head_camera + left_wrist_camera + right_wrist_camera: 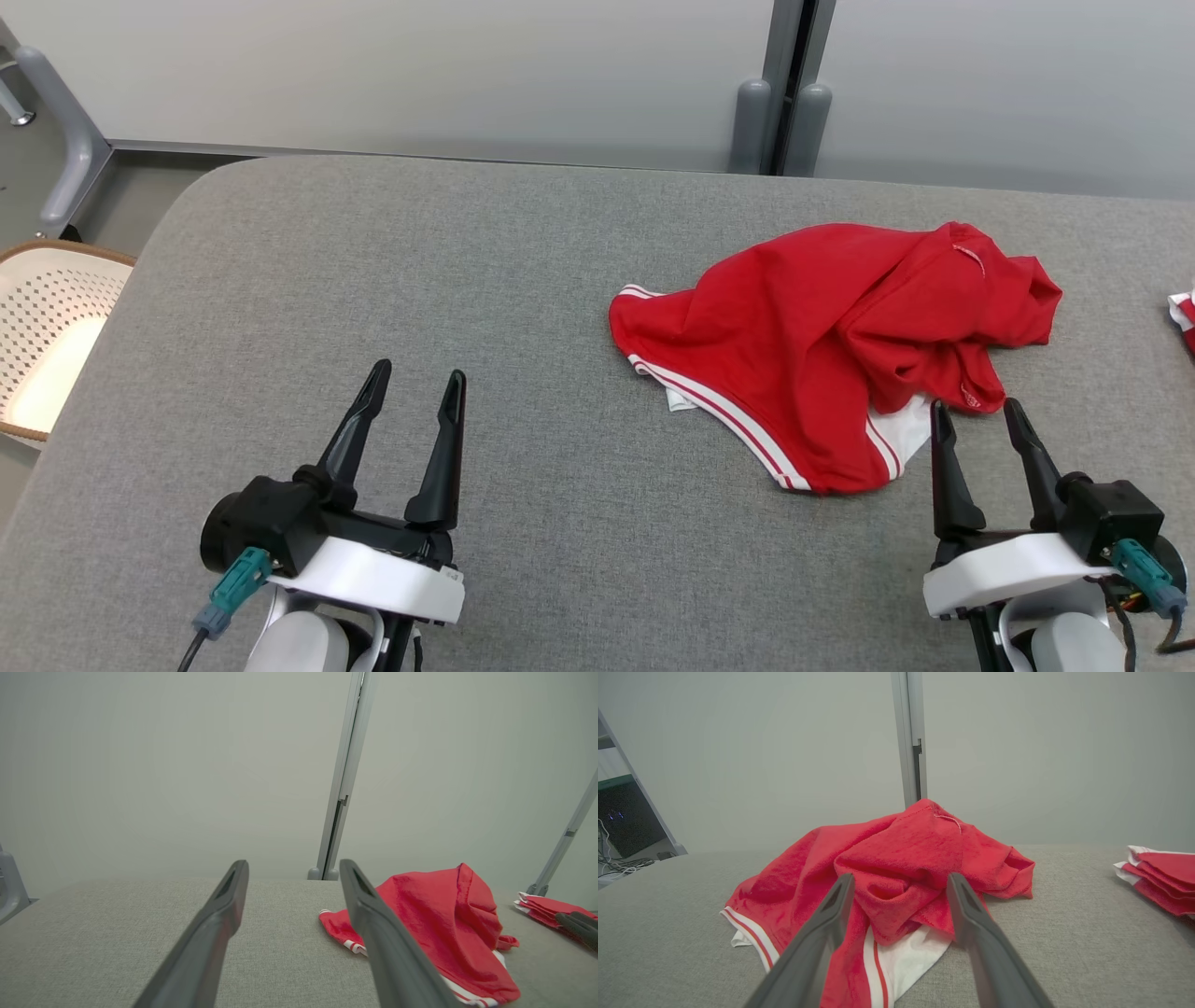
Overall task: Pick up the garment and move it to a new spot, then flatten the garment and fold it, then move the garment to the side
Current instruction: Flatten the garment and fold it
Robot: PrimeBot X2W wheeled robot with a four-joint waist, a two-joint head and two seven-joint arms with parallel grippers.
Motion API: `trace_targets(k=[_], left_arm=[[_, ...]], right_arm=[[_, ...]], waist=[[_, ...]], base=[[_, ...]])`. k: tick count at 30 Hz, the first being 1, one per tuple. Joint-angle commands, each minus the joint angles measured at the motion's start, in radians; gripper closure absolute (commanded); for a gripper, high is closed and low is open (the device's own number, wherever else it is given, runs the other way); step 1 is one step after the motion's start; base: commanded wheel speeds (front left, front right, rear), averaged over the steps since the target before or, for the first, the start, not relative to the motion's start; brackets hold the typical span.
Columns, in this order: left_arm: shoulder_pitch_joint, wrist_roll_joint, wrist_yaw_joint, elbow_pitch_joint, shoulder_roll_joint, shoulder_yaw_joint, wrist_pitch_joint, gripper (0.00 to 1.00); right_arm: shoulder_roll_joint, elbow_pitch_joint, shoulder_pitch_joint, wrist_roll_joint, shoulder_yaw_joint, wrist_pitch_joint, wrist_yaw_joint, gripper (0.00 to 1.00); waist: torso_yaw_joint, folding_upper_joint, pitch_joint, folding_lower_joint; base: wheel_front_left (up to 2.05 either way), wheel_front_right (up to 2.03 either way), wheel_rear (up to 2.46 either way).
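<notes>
A grey fabric worktop [523, 261] stands before pale wall panels [420, 65] joined by a grey post [792, 56]. A perforated basket [47, 317] sits at its left

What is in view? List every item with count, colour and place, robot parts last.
garment: one, red with white stripes and white lining, crumpled on the table right of centre
folded stack: one, red and white, at the table's right edge
table: one, grey fabric top, in front of the robot
basket: one, white perforated with brown rim, off the table's left side
wall panels: two, pale grey, behind the table
post: one, grey, between the panels
left gripper: one, dark fingers, open, over bare table at lower left
right gripper: one, dark fingers, open, at the garment's near edge
</notes>
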Motion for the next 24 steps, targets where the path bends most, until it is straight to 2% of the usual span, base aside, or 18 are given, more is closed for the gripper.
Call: trace_targets(k=[1, 18, 23, 24], left_arm=[[-0.004, 0.010, -0.007, 0.003, 0.002, 0.007, -0.001, 0.00], [-0.030, -0.026, -0.016, 0.027, -0.002, -0.045, -0.001, 0.00], [-0.048, -0.037, -0.016, 0.029, -0.002, -0.049, -0.001, 0.00], [-0.048, -0.038, -0.016, 0.030, -0.002, -0.049, -0.001, 0.00]], right_arm=[[-0.001, 0.010, 0.003, 0.010, 0.001, -0.001, 0.000, 0.00], [-0.001, 0.322, -0.152, 0.076, -0.077, 0.068, 0.000, 0.00], [0.000, 0.406, -0.204, 0.107, -0.064, 0.066, 0.000, 0.00], [0.001, 0.421, -0.211, 0.105, -0.060, 0.064, 0.000, 0.59]], waist=[[0.000, 0.0000, 0.000, 0.0000], [0.070, 0.0000, 0.078, 0.0000], [0.084, 0.0000, 0.097, 0.0000], [0.085, 0.0000, 0.099, 0.0000]], base=[[0.00, 0.00, 0.00], [0.00, 0.00, 0.00], [0.00, 0.00, 0.00], [0.00, 0.00, 0.00]])
